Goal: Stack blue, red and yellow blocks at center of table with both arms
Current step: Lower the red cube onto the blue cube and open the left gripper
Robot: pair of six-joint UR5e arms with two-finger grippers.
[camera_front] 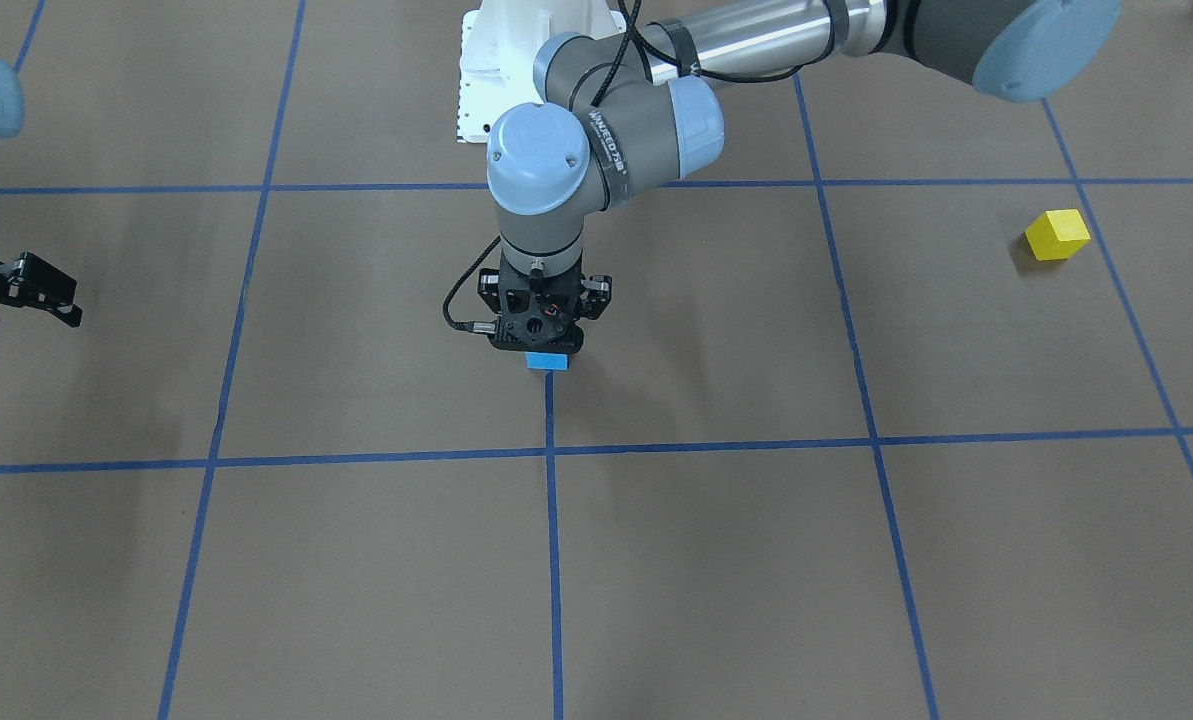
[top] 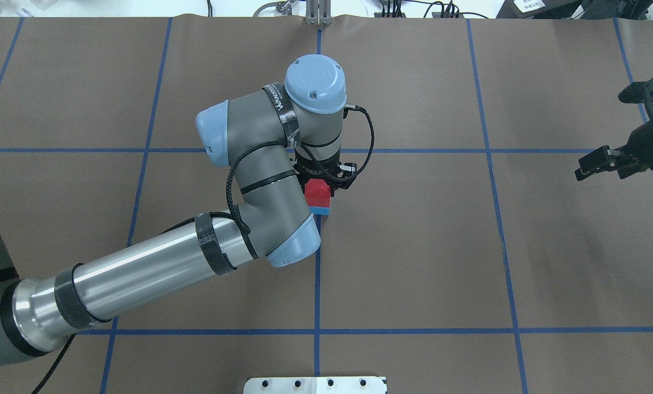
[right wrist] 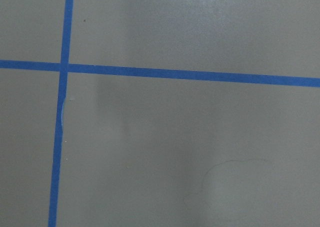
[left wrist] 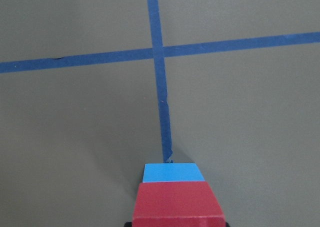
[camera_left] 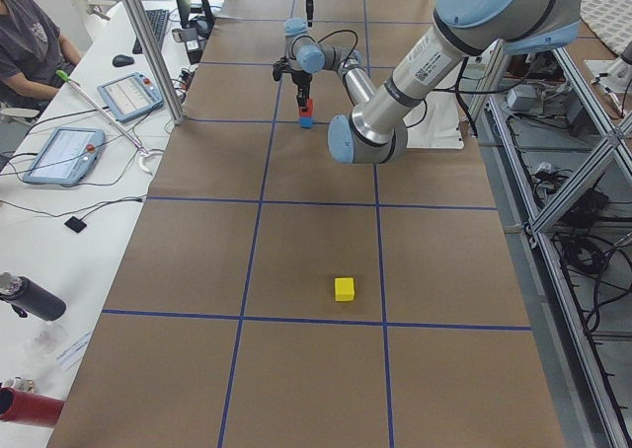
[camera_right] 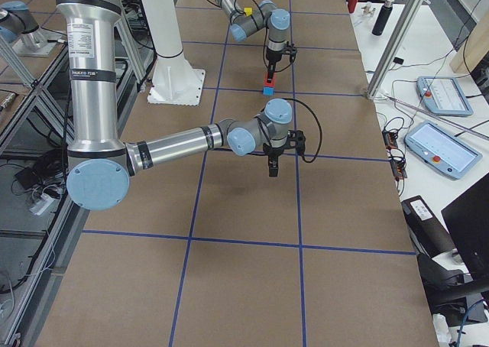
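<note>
the red block (top: 316,192) is risking a slide off the blue block (camera_front: 547,361) if the left gripper (camera_front: 536,338) is dragging it sideways while lifting; the pair is sitting mid-table (camera_front: 716,560), directly under that gripper, and it is pinching red; the yellow block (camera_front: 1057,234) is lying well apart, the right gripper (camera_front: 16,295) is hanging spread

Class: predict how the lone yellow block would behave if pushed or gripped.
The yellow block looks rigid, so it should not deform. Flat faces: likely slides, not rolls. Matte surface probably grips well.
</note>
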